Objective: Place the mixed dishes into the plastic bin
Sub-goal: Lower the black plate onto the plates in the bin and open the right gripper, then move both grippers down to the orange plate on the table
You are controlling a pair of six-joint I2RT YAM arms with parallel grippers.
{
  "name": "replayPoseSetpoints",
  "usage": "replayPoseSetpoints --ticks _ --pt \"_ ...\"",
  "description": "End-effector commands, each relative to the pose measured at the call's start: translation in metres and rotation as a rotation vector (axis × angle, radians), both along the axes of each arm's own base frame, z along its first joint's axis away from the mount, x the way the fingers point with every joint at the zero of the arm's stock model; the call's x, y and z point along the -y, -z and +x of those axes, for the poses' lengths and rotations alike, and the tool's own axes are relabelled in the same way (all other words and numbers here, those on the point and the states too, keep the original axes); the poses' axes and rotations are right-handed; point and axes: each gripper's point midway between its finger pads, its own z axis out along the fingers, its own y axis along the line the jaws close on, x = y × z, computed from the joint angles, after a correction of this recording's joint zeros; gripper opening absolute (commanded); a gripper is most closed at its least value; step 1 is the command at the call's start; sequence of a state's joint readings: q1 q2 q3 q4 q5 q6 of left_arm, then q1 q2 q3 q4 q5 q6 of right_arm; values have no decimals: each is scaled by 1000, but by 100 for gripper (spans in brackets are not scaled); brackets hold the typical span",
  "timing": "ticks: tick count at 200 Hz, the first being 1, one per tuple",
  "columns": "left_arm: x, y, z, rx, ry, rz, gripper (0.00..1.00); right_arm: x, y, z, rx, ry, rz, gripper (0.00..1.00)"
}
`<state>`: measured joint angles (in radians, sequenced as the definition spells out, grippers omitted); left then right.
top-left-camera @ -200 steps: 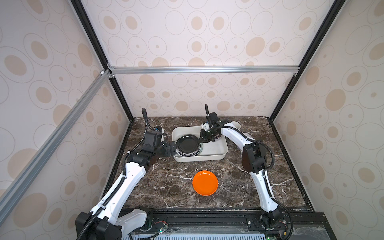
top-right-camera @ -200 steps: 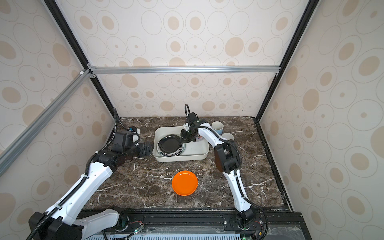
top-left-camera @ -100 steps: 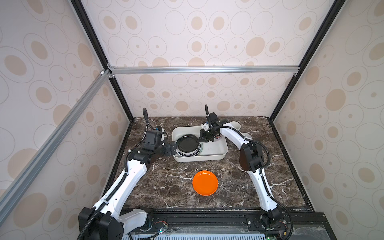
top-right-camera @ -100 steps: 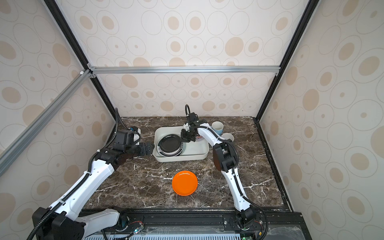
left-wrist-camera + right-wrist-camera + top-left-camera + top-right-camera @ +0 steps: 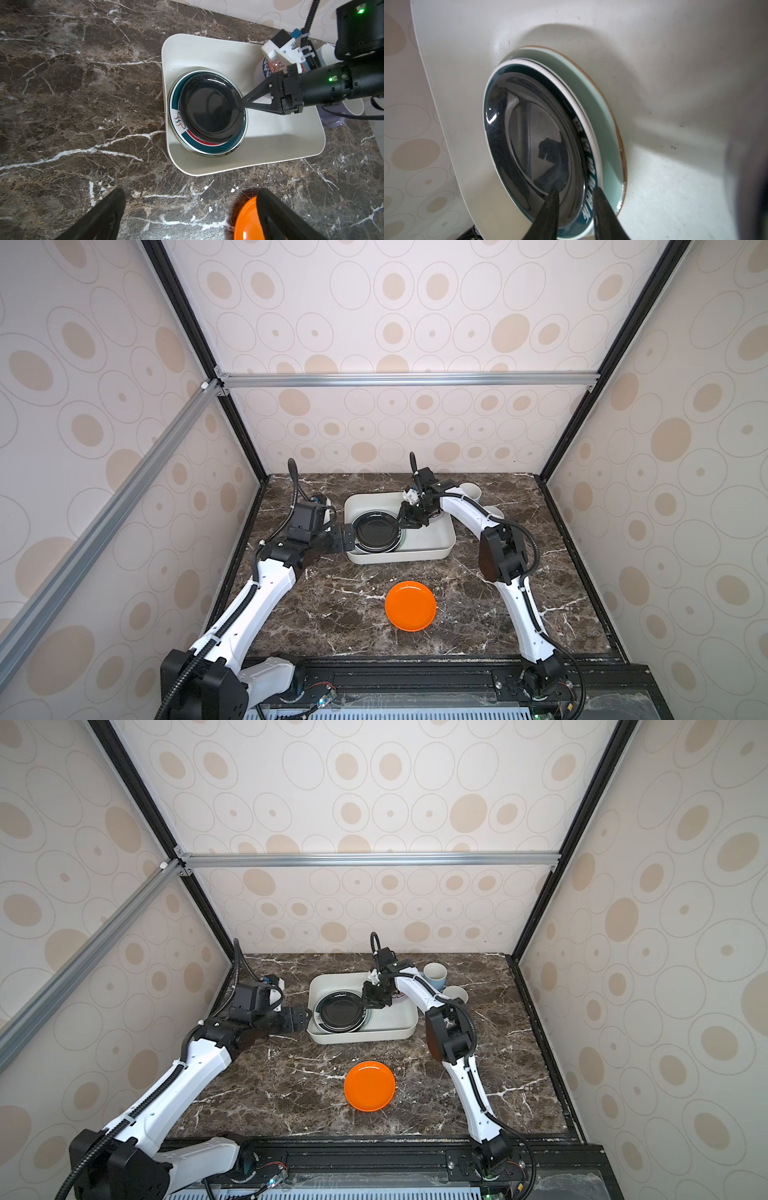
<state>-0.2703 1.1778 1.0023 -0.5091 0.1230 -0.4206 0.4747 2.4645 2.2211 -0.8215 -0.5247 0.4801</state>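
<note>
Marble bench [image 5: 478,593] carries the plastic bin [image 5: 436,541]; inside it a black plate [image 5: 375,529] lies on a teal-rimmed plate [image 5: 207,148]. The right hand [image 5: 576,192], narrowly parted, straddles the black plate's rim. The left hand [image 5: 348,538] gapes wide just beside the bin's wall. An orange plate [image 5: 410,605] lies outside, well apart.

A dark marble tabletop [image 5: 332,614] with white veins lies central. Beige-ovalled walls [image 5: 415,323] enclose it; an aluminium crossbar [image 5: 407,378] spans 12 o'clock, another bar [image 5: 124,493] slants at 9, a black rail [image 5: 415,676] at 6.
</note>
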Motion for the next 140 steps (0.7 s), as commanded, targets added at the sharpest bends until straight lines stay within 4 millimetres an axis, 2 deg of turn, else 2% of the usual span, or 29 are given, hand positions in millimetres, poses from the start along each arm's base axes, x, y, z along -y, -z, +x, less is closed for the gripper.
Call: replayPoseSetpoints --ticks 1,41,73,85,113,140 --pt "0 0 1 13 16 -7 99 5 -49 -9 74 -40 7 37" --pt "3 16 -17 -24 26 -48 99 20 -101 -34 165 -76 -12 40" --pt "13 51 -41 -117 49 -123 96 39 -123 -72 209 -62 1 43" --pt "19 63 -52 -143 60 -148 95 50 -124 -90 214 -55 -14 44" --pt "37 85 -77 -176 95 -187 94 79 -110 -136 198 -37 -58 47" --pt "59 109 -102 -220 139 -193 94 105 -79 -180 156 -11 -87 48"
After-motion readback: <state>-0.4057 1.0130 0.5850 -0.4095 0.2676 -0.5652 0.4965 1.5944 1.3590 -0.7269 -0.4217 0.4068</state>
